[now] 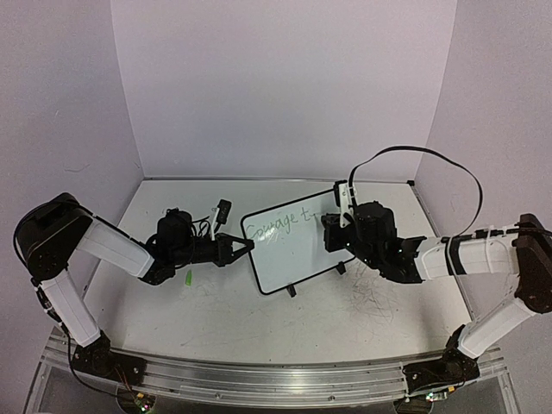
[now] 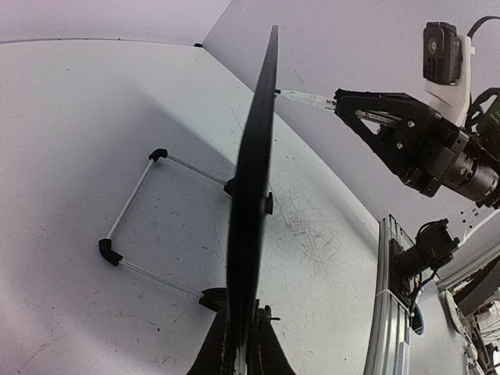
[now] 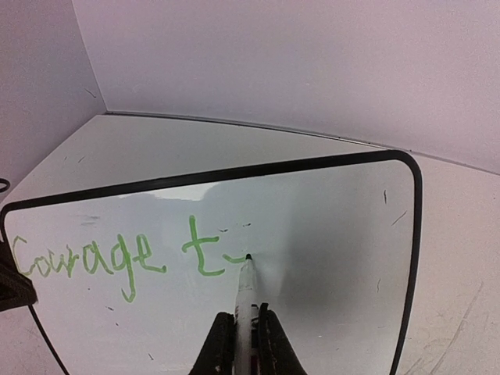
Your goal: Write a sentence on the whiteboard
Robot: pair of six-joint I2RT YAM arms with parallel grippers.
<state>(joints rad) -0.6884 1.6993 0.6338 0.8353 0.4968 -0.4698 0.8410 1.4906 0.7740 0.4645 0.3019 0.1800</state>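
The small black-framed whiteboard (image 1: 297,250), standing on the scuffed tabletop (image 1: 216,319), is clamped edgewise by the left gripper (image 1: 240,249) for steadiness. A white marker (image 3: 245,285), pinched in the right gripper (image 3: 247,328), is pressed where the green sentence (image 3: 117,258) stops.

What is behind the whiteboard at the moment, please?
Behind the whiteboard, its wire stand with black corners rests on the table. The back face is seen edge-on, so it is hidden.

left gripper (image 1: 244,248): clamped on the whiteboard (image 1: 297,254) edge; arm stretched inward
right gripper (image 3: 246,334): pinching the marker (image 3: 247,285); arm stretched inward
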